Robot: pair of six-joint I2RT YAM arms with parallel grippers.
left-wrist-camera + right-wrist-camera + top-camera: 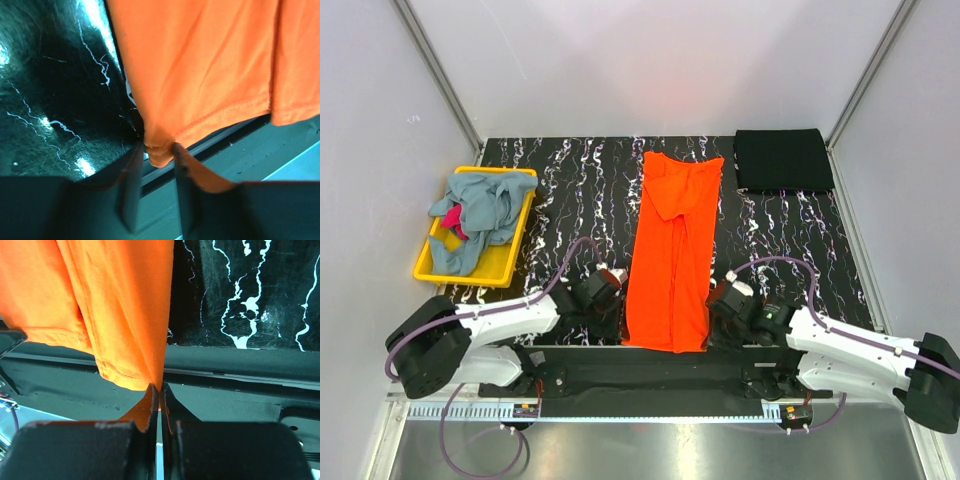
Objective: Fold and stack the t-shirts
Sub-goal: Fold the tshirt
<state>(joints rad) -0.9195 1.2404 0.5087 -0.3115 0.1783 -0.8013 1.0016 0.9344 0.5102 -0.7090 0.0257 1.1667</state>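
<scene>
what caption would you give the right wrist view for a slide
Right pincer shut on the hem corner of the orange t-shirt at the near edge of the marbled black table.

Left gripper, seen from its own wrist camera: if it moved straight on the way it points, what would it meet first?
The orange t-shirt: its hem corner sits between the left gripper's parted fingertips, so contact would probably come almost at once; exact depth is unclear.

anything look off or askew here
The orange shirt lies slightly slanted, its near hem hanging over the table edge. Grey-blue shirts spill over the bin rim.
</scene>
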